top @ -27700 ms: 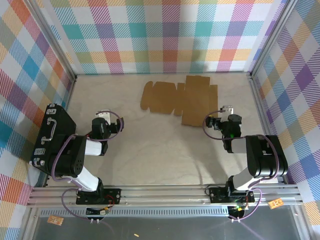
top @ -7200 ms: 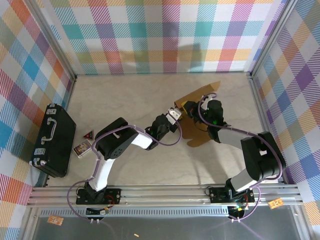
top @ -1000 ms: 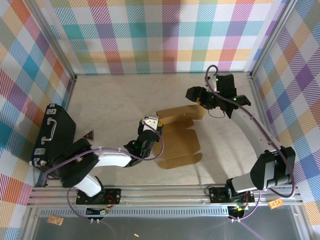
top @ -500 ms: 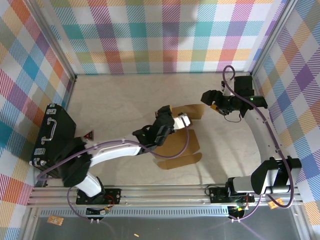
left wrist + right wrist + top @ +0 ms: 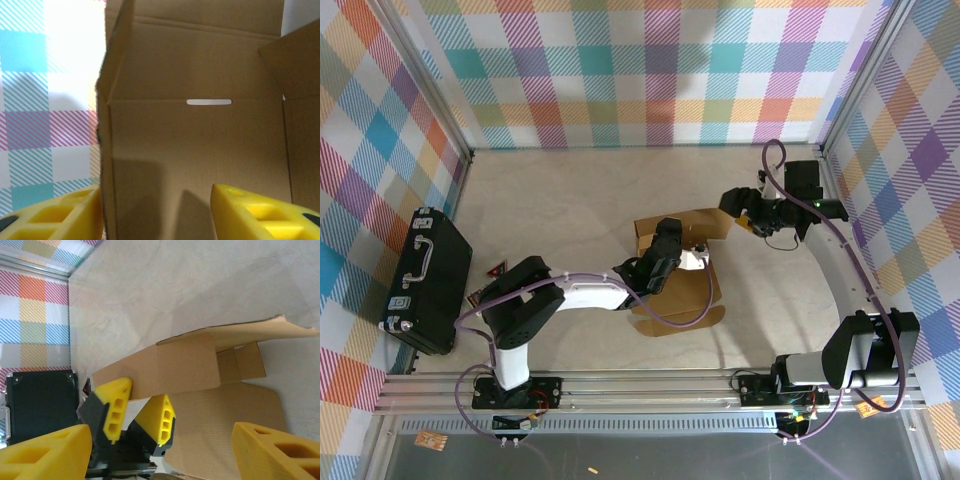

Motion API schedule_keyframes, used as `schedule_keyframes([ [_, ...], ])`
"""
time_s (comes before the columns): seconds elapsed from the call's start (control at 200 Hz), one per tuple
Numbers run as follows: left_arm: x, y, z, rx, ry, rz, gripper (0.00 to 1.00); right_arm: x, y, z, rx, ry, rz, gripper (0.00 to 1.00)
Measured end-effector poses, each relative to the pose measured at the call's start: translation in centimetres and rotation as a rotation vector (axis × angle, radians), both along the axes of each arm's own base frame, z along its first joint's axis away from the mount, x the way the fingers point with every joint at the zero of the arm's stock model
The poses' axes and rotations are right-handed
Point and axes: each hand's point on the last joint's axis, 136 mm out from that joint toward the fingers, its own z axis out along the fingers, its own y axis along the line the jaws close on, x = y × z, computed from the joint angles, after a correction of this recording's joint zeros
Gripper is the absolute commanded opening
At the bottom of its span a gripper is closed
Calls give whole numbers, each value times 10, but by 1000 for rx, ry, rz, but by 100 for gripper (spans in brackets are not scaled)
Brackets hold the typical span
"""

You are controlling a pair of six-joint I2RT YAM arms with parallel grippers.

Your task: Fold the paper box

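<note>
Paper box [image 5: 712, 224] — half-formed, mid-table, right of black hard case [image 5: 425, 280]. Left gripper [image 5: 156, 195]: jaws parted, straddling upright side wall, no pinch yet. Right gripper [image 5: 162, 432]: spread wide, empty, farther from case than box. Risk — one-sided squeeze likely crumples wall or drags box; unsupported flap may spring flat.

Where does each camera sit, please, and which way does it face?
Top external: above, behind the bases, looking down; both arms, brown kraft cardboard paper box, black hard case.
Left wrist: on the left gripper, facing the box's inside; own yellow fingers.
Right wrist: on the right gripper, looking down at the box; own yellow fingers.
Shared: every view shows the box.
</note>
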Motion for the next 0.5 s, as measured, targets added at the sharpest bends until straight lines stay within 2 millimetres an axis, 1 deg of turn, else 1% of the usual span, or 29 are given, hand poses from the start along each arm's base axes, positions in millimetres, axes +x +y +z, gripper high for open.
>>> schedule_keyframes([
  [0.13, 8, 3, 7, -12, -38, 0, 36, 2, 5, 5, 34, -12, 12, 72],
  [0.205, 8, 6, 6, -21, -52, -7, 34, 5, 13, 8, 77, -17, 36, 71],
  [0.24, 7, 7, 4, -19, -56, -11, 31, 7, 19, 6, 97, -10, 51, 70],
  [0.29, 6, 9, 3, -23, -66, -16, 26, 10, 28, 0, 113, 4, 75, 70],
  [0.325, 5, 9, 4, -28, -79, -22, 25, 12, 36, -6, 123, 23, 93, 69],
  [0.4, 4, 9, 8, -36, -106, -31, 26, 13, 56, -21, 138, 72, 130, 68],
  [0.5, 2, 10, 8, -36, -124, -41, 26, 13, 74, -38, 141, 122, 160, 68],
])
